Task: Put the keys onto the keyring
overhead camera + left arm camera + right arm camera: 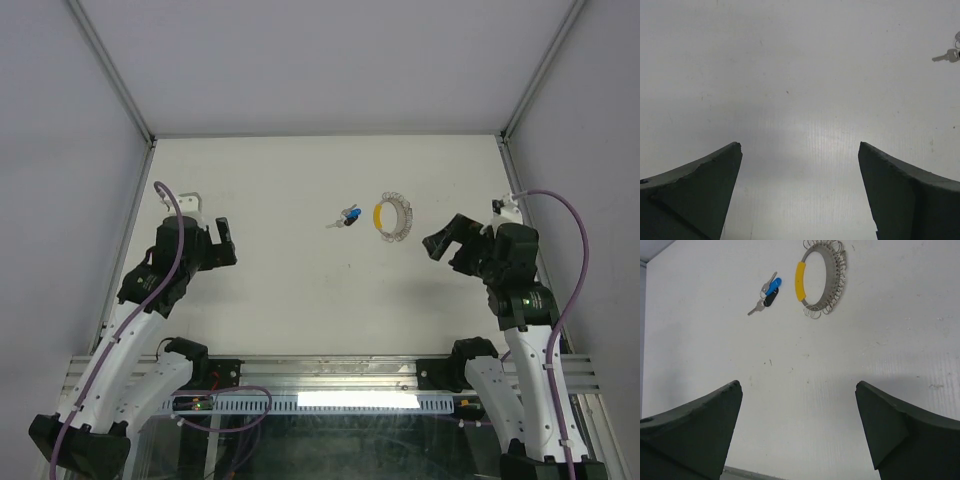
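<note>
Dark grey fingers (700, 425) of the right tool (797, 385) fill the lower corners of the right wrist view, spread as wide as they go with nothing between them but bare white table (805, 390). Above them, in the upper middle of that frame, lies the small bunch of silver metal keys (767, 292), one with a bright blue plastic head and one with a black head. Just to its right, near but not touching, lies the round silver metal keyring (832, 275), with a yellow segment on its left side and small wire loops along its right edge.

From the left wrist view the left tool (800, 147) is likewise fully spread and holds nothing; one silver key shows at the upper right edge of the frame.

Seen from above, the keys (347, 216) and keyring (408, 215) lie flat just above the centre of the frame. Left tool (228, 242) sits at mid-left, well apart from them, and right tool (442, 252) at mid-right, near the ring's lower right.
</note>
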You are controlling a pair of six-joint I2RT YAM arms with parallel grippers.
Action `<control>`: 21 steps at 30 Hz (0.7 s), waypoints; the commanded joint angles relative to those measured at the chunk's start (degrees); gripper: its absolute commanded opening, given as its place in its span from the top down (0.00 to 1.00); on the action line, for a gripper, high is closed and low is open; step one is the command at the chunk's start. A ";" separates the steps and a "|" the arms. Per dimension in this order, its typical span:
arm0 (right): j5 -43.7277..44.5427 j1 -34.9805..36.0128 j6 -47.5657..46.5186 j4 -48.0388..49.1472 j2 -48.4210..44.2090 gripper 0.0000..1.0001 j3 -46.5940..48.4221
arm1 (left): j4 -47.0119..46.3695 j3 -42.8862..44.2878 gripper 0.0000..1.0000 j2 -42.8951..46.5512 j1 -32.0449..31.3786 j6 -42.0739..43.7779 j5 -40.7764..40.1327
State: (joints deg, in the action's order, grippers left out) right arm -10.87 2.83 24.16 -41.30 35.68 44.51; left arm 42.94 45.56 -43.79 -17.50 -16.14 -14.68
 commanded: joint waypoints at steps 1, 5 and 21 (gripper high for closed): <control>-2.67 -0.66 1.58 7.04 -0.19 0.01 2.52 | -4.94 2.13 0.01 1.64 0.89 -1.21 2.28; -0.22 -0.74 2.68 5.86 2.13 0.01 3.50 | -5.67 2.17 0.01 1.97 1.06 -1.14 2.15; -1.58 -0.92 5.75 17.99 17.86 0.03 0.21 | -7.08 2.11 0.01 3.03 1.21 -1.21 2.80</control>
State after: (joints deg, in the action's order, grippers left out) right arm -11.46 2.37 29.82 -31.64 49.58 44.80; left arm 39.35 45.60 -42.59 -17.12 -16.82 -13.41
